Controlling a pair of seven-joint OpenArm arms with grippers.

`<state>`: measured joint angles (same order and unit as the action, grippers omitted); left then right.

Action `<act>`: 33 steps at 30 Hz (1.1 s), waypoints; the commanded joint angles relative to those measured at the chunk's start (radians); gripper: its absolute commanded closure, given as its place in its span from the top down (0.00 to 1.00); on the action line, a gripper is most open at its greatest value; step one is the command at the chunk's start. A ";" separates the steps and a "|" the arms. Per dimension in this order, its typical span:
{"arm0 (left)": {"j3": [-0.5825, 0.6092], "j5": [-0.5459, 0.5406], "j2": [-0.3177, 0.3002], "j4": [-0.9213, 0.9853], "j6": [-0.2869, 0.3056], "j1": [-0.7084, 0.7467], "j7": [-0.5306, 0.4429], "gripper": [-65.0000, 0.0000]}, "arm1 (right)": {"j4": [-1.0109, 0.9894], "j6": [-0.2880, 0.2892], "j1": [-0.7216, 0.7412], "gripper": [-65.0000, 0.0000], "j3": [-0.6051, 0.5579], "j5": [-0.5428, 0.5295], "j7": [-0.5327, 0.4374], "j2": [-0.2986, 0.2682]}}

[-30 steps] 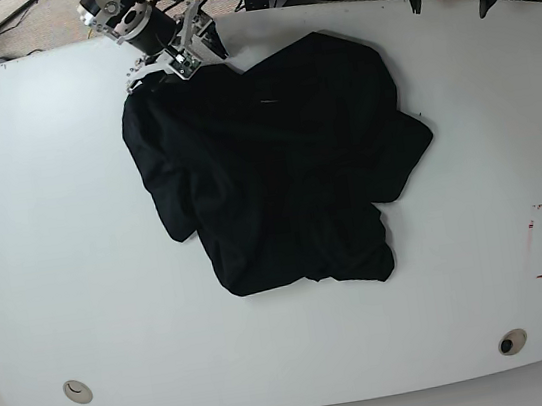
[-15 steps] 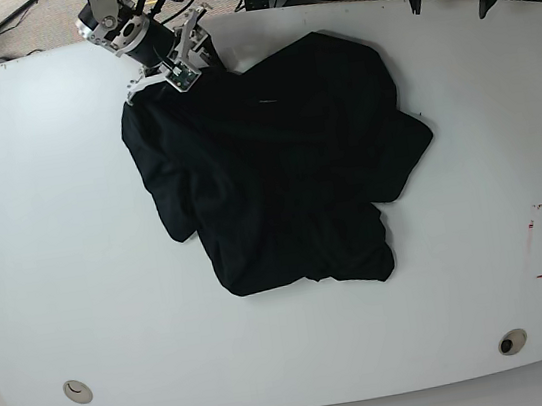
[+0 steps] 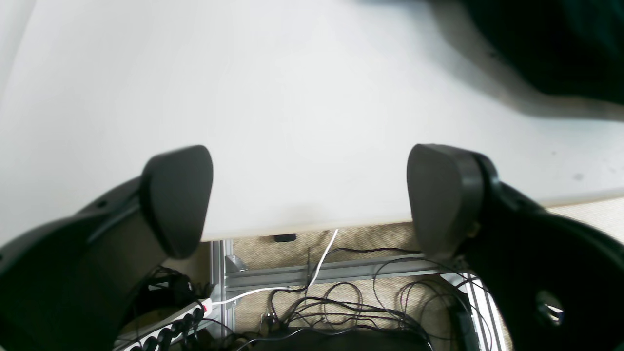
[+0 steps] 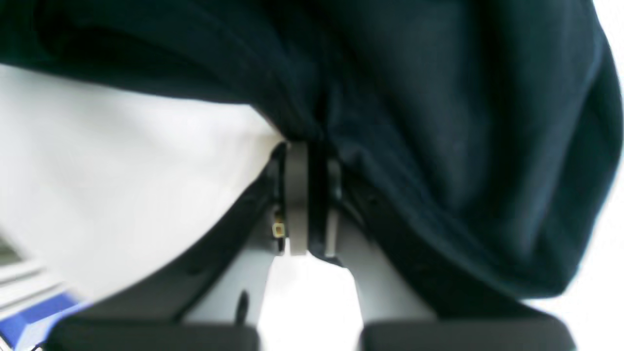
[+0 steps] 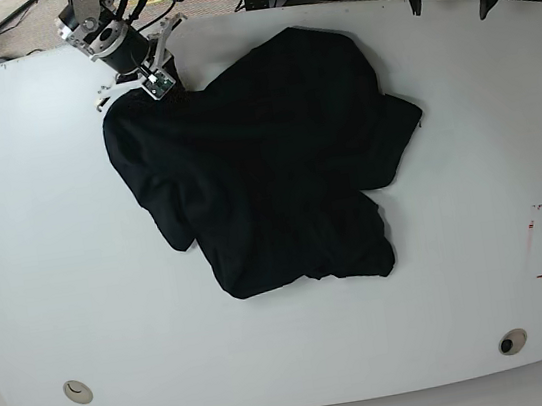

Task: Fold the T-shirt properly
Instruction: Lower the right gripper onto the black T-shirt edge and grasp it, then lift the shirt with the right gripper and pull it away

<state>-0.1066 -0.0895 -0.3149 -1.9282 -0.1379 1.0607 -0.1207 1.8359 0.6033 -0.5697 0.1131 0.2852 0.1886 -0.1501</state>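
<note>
Garment: the T-shirt (image 5: 265, 163) is lying crumpled on the white table (image 5: 45, 245), spreading from the far-left area toward the centre, its panels overlapping and no clean fold showing.
Right gripper, state: the right gripper (image 4: 307, 195) is pinching a bunched edge of the black cloth, its jaws pressed together on the fabric.
Right gripper, position: in the base view the right gripper (image 5: 138, 80) is sitting at the far-left corner of the garment, near the table's far edge.
Reason for hold: judging by the crumpled lie, the corner grip is probably serving to drag or lift that edge so the cloth can be spread flat before any folding.
Cloth relative to right gripper: the fabric is running out from the pinch toward the near and right side of the table; in the wrist view it is draping over and beside the jaws.
Left gripper, state: the left gripper (image 3: 312, 195) is standing spread wide, holding nothing.
Left gripper, position: it is hovering over the table's far edge, at the far right, with cables and frame visible below.
Cloth relative to left gripper: the garment is showing only as a dark corner of that wrist view, well apart from the fingers (image 3: 178, 195).
Progress: folding proper is judged not yet begun.
</note>
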 commanded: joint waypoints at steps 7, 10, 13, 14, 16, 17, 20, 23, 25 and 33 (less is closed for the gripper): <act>-0.002 -0.002 -0.005 -0.015 -0.007 -0.030 -0.023 0.91 | 0.203 0.000 -0.002 0.00 -0.002 -0.014 0.007 0.011; 0.002 -0.003 -0.005 -0.018 -0.007 -0.069 -0.023 0.91 | 0.203 0.008 0.075 0.00 0.003 -0.008 0.013 0.050; 0.002 -0.003 -0.005 -0.018 -0.007 -0.098 -0.023 0.91 | 0.199 0.008 0.147 0.00 -0.002 -0.008 0.015 0.065; 0.002 -0.003 -0.005 -0.018 -0.007 -0.107 -0.023 0.91 | 0.198 0.008 0.176 0.00 -0.003 -0.013 0.016 0.066; 0.002 -0.003 -0.005 -0.018 -0.007 -0.118 -0.023 0.91 | 0.195 0.008 0.231 0.00 -0.005 -0.016 0.025 0.066; 0.002 -0.003 -0.005 -0.018 -0.007 -0.121 -0.023 0.91 | 0.189 0.008 0.264 0.00 -0.005 -0.016 0.044 0.066; 0.002 -0.003 -0.003 -0.018 -0.007 -0.150 -0.023 0.91 | 0.167 0.008 0.377 0.00 -0.034 -0.017 0.108 0.066; -0.002 -0.003 -0.003 -0.014 -0.007 -0.172 -0.023 0.91 | 0.158 0.010 0.475 0.00 -0.071 -0.017 0.160 0.063; 0.000 -0.003 -0.003 -0.014 -0.007 -0.187 -0.023 0.91 | 0.155 0.010 0.544 0.00 -0.085 -0.017 0.191 0.062; -0.002 0.003 0.055 -0.014 -0.007 -0.228 -0.023 0.92 | 0.153 0.010 0.810 0.00 -0.099 -0.017 0.288 0.065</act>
<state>-0.1005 -0.0929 -0.2489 -1.9263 -0.1326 0.8410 -0.1154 1.9697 0.6300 0.1539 0.0147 0.2810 0.4816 -0.0834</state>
